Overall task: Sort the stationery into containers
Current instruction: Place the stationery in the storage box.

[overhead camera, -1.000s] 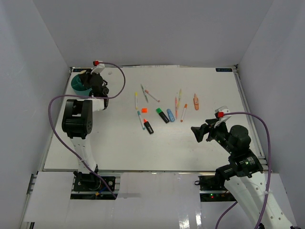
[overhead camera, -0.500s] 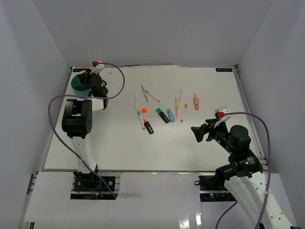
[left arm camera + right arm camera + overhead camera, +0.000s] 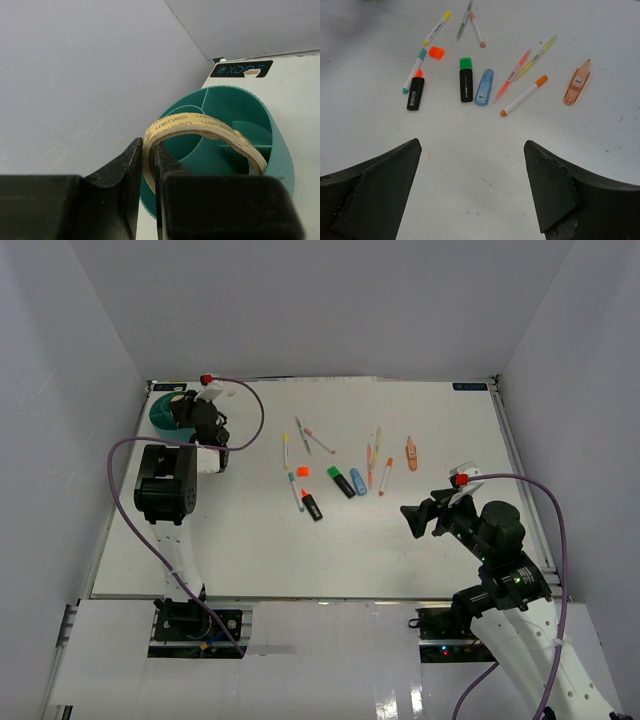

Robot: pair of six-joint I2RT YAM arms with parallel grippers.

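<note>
Tan ring (image 3: pixel 190 121), pinched (left fingers (image 3: pixel 122 185)), over organiser (image 3: pixel 279 155)

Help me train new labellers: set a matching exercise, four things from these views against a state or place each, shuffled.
1. tape ring
2. organiser
3. green-capped highlighter
4. right gripper

a. open, holding nothing
b. teal, with inner dividers
c. pinched by the left gripper
d. lying beside the blue marker

Pairs: 1-c, 2-b, 3-d, 4-a.
</note>
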